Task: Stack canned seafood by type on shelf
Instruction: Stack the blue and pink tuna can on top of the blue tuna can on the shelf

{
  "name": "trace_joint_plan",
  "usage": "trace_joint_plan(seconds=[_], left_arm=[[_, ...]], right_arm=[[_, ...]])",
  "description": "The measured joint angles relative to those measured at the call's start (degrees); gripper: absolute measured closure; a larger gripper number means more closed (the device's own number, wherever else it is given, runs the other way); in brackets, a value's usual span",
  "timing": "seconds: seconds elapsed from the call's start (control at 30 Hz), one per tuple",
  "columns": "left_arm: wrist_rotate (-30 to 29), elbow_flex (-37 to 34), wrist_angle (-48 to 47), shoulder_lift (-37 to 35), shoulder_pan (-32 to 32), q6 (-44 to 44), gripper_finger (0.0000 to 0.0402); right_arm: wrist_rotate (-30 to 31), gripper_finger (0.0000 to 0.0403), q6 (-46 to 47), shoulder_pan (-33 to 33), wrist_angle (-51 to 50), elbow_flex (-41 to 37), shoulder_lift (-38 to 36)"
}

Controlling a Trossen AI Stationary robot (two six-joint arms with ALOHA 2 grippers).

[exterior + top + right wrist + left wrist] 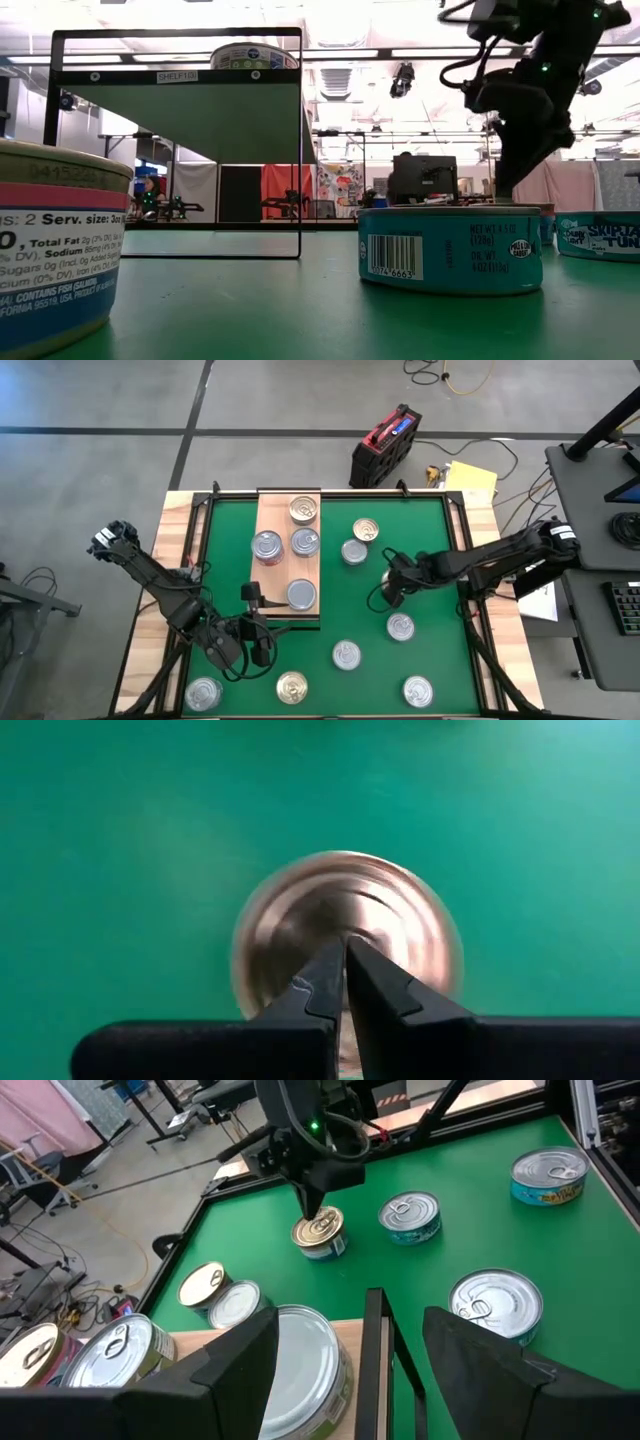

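Note:
The shelf (272, 510) is a light wooden board on a black frame over the left half of the green mat. Several tins of canned seafood stand on it, one with a gold lid (303, 510) at its far end. My left gripper (258, 628) hangs open at the shelf's near edge. The frame's post (375, 1360) stands between its fingers, and a silver-lidded tin (305, 1360) is just ahead. My right gripper (390, 588) is shut right of the shelf, over a gold-lidded tin (320, 1238) that stands on the mat. My right gripper sets its shut fingertips (330, 970) on the middle of the gold lid (300, 910), coming from above and slanting down. The tin stands flat on the mat. Whether the tips catch the pull tab cannot be told.
More tins lie scattered on the mat: two by the shelf's far right (366, 530) (353, 551), and several toward the near edge (400, 626) (346, 654) (292, 686) (204, 692) (418, 690). A red and black case (385, 445) sits on the floor beyond the far edge.

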Motion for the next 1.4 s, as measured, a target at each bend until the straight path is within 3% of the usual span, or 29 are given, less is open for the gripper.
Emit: trace_joint_plan(seconds=[0.17,0.47,0.87,1.1,1.4], left_arm=[[0.0,-0.04,0.04,0.0,0.0,0.0,0.0169],[0.02,-0.11,0.11,0.0,0.0,0.0,0.0169],[0.04,-0.2,-0.04,0.0,0.02,0.0,0.0169],[0.04,-0.57,-0.04,0.0,0.01,0.0,0.0169],[0.04,-0.57,0.01,0.0,0.02,-0.02,0.0169]], right_arm=[[-0.97,0.0394,-0.17,1.81,1.73,-0.14,-0.02],[6.1,0.0394,3.64,9.1,4.96,-1.47,0.07],[2.92,0.0394,10.53,11.4,-10.99,-1.23,-0.05],[7.96,0.0394,9.41,9.65,-10.75,-1.07,-0.05],[7.96,0.0394,1.76,-0.67,-9.78,-0.48,-0.03]])
